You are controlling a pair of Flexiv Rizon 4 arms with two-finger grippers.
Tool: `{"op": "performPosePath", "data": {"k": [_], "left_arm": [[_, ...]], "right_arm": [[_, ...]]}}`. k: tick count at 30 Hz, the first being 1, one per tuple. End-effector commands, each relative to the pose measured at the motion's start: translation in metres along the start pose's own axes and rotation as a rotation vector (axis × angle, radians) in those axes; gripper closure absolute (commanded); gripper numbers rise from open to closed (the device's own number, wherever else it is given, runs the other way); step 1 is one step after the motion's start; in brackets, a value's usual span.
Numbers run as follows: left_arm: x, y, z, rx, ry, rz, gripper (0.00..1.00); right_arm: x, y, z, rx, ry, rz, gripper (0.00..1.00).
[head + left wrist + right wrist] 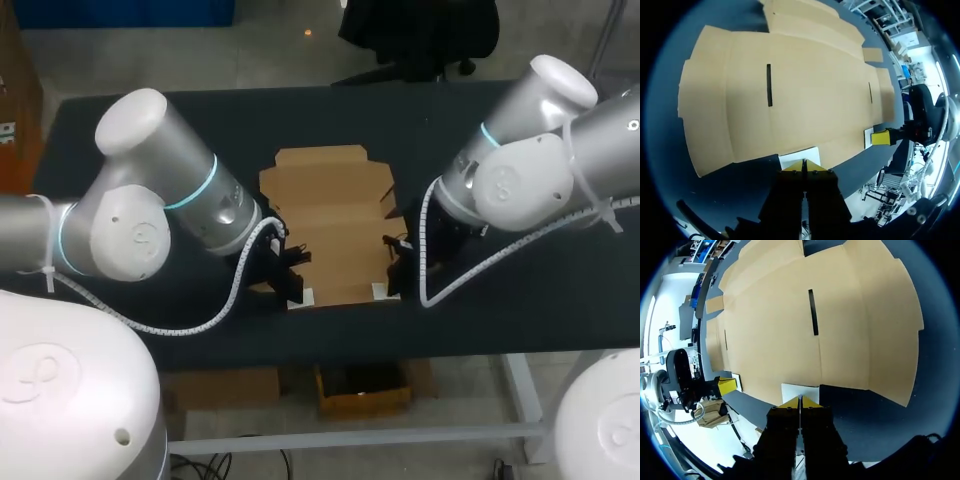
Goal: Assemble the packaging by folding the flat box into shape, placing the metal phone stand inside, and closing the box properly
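A flat brown cardboard box blank (330,225) lies unfolded on the black table, with slits and flaps showing (790,95) (815,335). Two small white patches sit at its near corners (303,297) (380,290). My left gripper (296,290) is shut, its yellow tips (803,167) down at the left white patch (799,157). My right gripper (390,285) is also shut, its tips (800,402) at the right white patch (800,390). Each wrist view shows the other gripper (885,137) (726,386) at the opposite corner. No metal phone stand shows in any view.
The black table (230,130) extends well beyond the blank on both sides and behind it. Its front edge (340,345) runs close below both grippers. The two arms come in low over the table from left and right of the blank.
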State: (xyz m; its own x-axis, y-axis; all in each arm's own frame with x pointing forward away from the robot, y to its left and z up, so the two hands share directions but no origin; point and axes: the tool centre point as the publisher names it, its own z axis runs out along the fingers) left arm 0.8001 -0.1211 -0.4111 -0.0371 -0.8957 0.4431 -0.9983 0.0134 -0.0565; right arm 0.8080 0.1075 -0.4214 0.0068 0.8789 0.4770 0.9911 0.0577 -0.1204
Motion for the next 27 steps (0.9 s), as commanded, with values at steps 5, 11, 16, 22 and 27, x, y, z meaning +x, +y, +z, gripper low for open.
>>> {"op": "performPosePath", "data": {"k": [5,11,16,22,27], "left_arm": [[-0.002,-0.003,0.014,0.005,-0.017,-0.019,1.00],[-0.005,-0.001,0.012,0.014,-0.025,-0.022,1.00],[-0.005,0.003,-0.003,0.064,-0.047,-0.016,1.00],[-0.006,0.003,-0.030,0.113,-0.058,-0.010,1.00],[-0.011,-0.001,-0.053,0.116,-0.047,-0.006,1.00]], "right_arm": [[0.001,0.002,0.011,0.005,-0.042,0.020,1.00],[-0.002,-0.002,0.009,-0.008,-0.049,0.035,1.00],[-0.005,-0.008,-0.008,-0.052,-0.005,0.030,1.00],[-0.014,-0.011,-0.034,-0.090,0.059,0.014,1.00],[-0.023,-0.012,-0.056,-0.112,0.099,-0.001,1.00]]}}
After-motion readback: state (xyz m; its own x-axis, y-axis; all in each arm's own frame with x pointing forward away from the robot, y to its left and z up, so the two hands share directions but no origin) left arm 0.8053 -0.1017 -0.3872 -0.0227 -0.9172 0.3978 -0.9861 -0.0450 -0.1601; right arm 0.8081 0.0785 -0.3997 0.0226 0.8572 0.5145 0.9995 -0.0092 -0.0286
